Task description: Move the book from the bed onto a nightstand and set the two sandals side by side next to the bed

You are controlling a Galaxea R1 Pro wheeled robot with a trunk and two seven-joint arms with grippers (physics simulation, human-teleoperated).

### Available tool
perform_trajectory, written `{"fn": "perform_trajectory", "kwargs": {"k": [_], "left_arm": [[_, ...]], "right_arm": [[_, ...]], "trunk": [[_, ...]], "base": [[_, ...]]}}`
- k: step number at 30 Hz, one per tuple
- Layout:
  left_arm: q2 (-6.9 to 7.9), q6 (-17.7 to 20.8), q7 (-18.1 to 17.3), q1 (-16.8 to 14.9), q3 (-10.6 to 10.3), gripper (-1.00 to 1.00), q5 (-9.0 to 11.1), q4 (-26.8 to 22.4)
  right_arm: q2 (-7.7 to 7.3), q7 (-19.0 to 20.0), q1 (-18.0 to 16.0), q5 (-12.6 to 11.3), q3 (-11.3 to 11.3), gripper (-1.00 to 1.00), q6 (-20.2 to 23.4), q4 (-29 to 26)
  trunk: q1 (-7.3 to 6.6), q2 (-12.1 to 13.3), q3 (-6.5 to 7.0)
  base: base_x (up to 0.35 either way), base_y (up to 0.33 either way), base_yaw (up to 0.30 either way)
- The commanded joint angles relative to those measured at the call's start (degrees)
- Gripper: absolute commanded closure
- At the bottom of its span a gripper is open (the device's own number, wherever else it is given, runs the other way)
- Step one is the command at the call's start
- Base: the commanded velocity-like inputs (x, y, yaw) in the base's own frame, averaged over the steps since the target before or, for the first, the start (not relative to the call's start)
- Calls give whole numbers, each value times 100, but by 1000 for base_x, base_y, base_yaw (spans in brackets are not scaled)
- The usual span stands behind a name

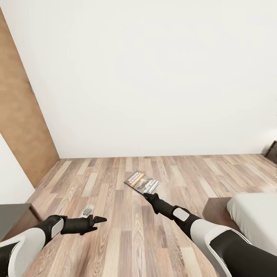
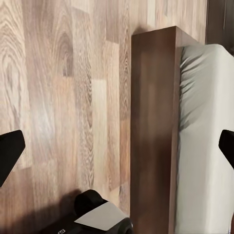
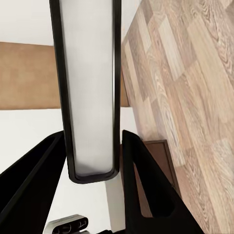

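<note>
My right gripper (image 1: 148, 195) is shut on the book (image 1: 141, 182), a thin paperback with a dark cover and an orange band, held above the wooden floor. The right wrist view shows the book (image 3: 91, 87) edge-on, clamped between the two black fingers (image 3: 146, 195). The bed (image 1: 254, 217), with an off-white mattress and a dark wooden frame, lies at lower right. My left gripper (image 1: 98, 224) hangs open and empty over the floor at lower left; its wrist view shows the bed frame (image 2: 151, 122). A dark brown nightstand (image 1: 272, 152) peeks in at the right edge. The sandals are out of view.
A white wall closes the room ahead, with a brown door panel (image 1: 19, 115) at left. A dark low surface (image 1: 13, 217) sits at the lower left corner. A small pale camera is mounted on my left wrist.
</note>
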Motion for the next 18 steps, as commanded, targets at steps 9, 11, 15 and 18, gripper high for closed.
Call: {"fn": "perform_trajectory", "kwargs": {"k": [9, 11, 15, 18], "left_arm": [[1, 46, -16, -1, 44, -100, -37, -2], [1, 46, -16, -1, 44, -100, -37, -3], [1, 46, -16, -1, 44, -100, -35, -2], [1, 46, -16, -1, 44, -100, -36, -5]], "right_arm": [[3, 17, -8, -74, 16, 100, 39, 10], [3, 17, -8, -75, 14, 100, 39, 10], [0, 17, -8, -73, 11, 100, 39, 10], [1, 17, -8, -73, 10, 100, 39, 10]], "trunk": [[2, -3, -5], [2, -3, -5], [2, -3, -5], [2, -3, -5]], "base": [[255, 159, -164], [257, 161, -157], [257, 162, -151], [257, 162, -146]]}}
